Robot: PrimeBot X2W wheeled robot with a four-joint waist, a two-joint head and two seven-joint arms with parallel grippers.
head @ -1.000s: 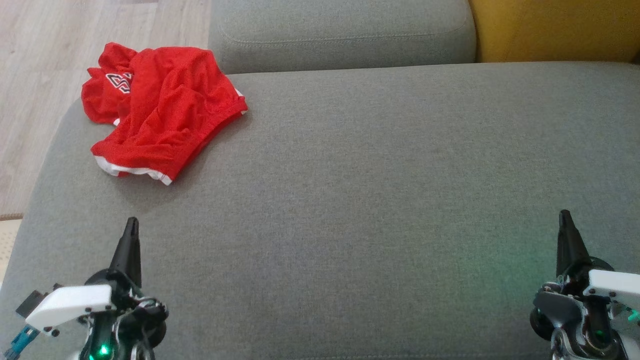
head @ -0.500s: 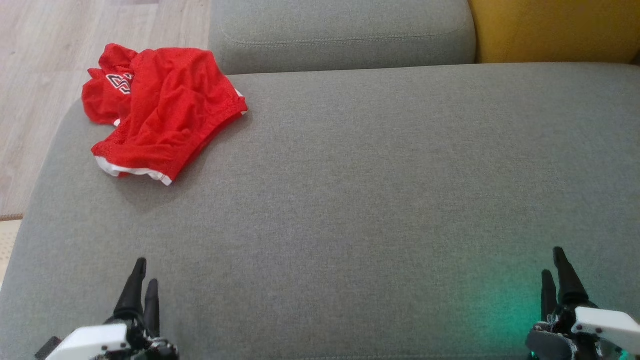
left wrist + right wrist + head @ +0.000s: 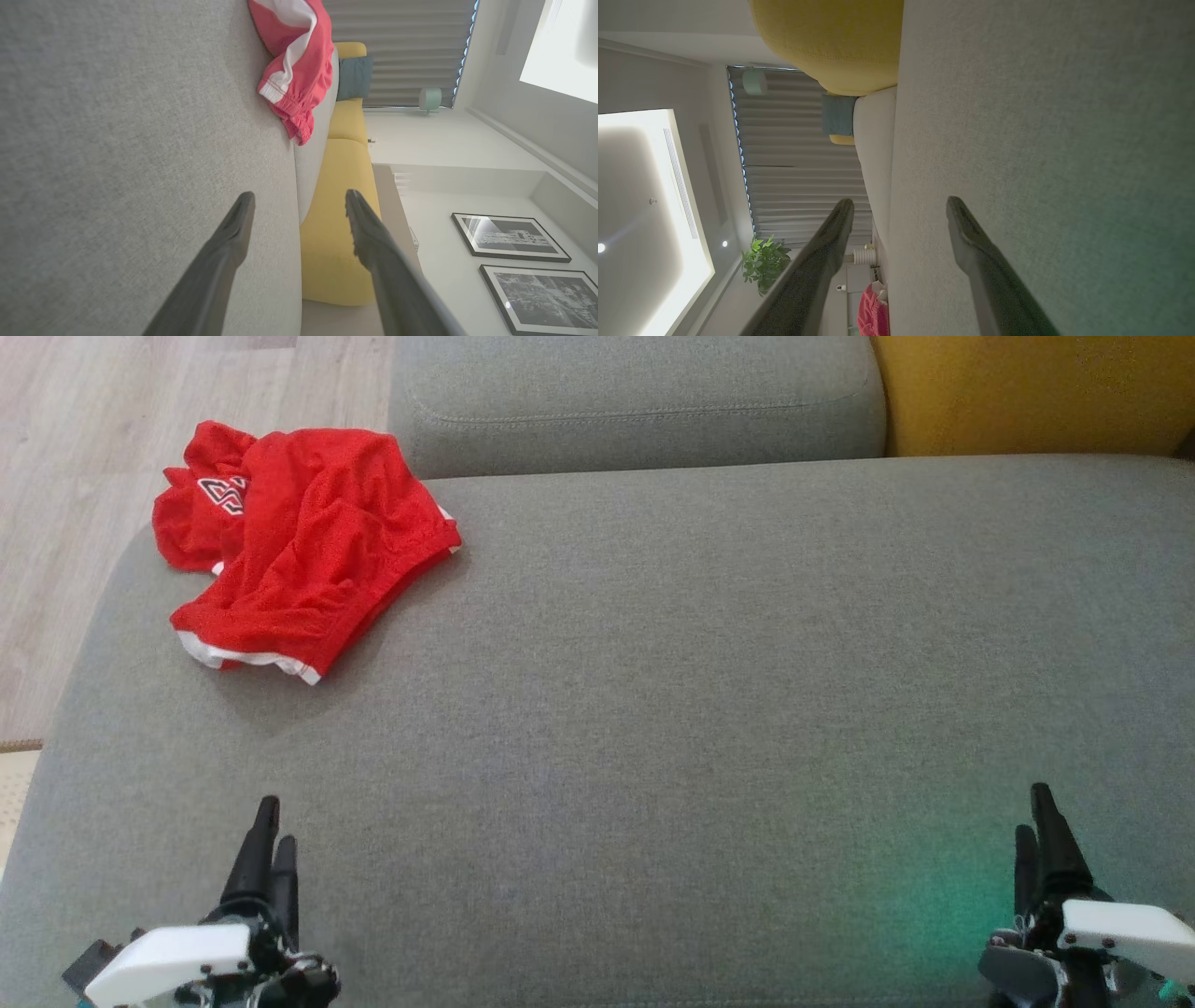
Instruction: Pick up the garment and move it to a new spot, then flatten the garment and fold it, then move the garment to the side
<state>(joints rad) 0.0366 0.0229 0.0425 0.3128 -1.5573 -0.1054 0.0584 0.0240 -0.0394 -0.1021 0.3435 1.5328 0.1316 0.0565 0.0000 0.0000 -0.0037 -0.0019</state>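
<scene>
Garment (image 3: 299, 551) crumpled at seat's (image 3: 653, 709) far left corner.
Soft, light; I'd pinch the hem (image 3: 247, 658). Left gripper (image 3: 276, 821), right gripper (image 3: 1033, 807) parted, empty.

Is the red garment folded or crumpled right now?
Crumpled: the red garment lies bunched, with creases and overlapping layers, at the far left corner of the grey sofa seat.
</scene>
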